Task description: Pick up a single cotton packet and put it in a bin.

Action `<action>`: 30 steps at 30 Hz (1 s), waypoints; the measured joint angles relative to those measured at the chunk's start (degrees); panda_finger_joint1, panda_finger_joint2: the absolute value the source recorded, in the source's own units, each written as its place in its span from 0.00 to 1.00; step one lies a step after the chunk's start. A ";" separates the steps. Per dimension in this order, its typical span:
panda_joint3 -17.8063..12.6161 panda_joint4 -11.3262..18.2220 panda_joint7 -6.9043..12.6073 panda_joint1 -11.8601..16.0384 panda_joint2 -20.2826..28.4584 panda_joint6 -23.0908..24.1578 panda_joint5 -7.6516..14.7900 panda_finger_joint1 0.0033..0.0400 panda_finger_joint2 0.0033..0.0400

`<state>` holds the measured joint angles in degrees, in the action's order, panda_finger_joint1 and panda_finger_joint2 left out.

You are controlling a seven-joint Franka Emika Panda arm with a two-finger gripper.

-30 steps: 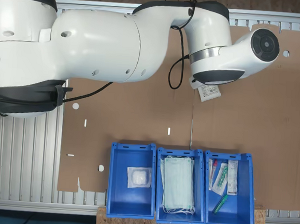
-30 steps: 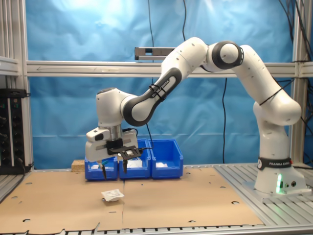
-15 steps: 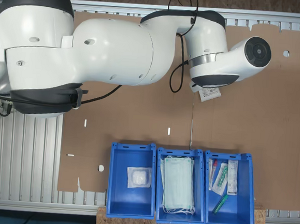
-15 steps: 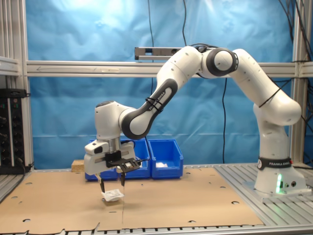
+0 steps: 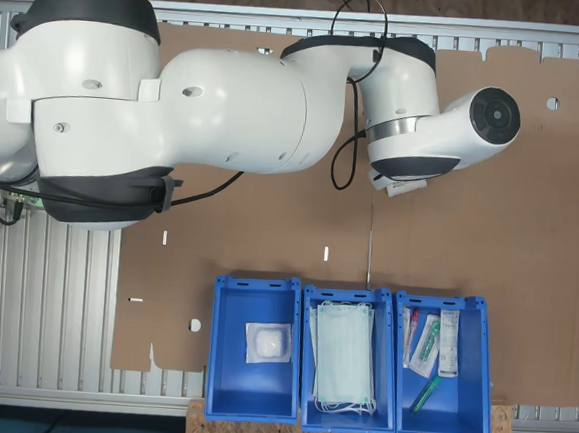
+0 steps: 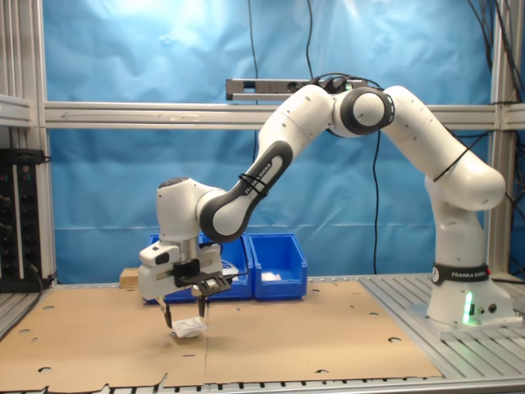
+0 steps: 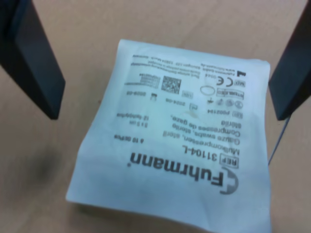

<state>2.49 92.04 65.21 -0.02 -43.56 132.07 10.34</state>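
I hold my pincer (image 7: 165, 68) spread wide just above the cotton packet (image 7: 177, 141) on the desk (image 6: 287, 336), so next I lower and pinch it.

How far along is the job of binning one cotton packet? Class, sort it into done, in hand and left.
Done: the gripper is down at the cotton packet, fingers open either side. In hand: the grasp; the packet lies flat on the cardboard. Left: closing, lifting, carrying to a blue bin.

Gripper (image 6: 182, 315) has dropped lower vs 1 s ago, fingers now straddling the cotton packet (image 6: 189, 328) on the cardboard, jaws apart
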 joint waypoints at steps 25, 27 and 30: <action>-2.26 -0.24 0.44 0.02 -0.09 0.49 0.00 1.00 1.00; -2.23 -0.24 0.21 0.02 -0.09 0.49 0.00 1.00 1.00; -2.17 -0.24 -0.26 0.02 -0.09 0.49 0.00 1.00 1.00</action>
<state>0.33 91.80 64.94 0.00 -43.65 132.56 10.34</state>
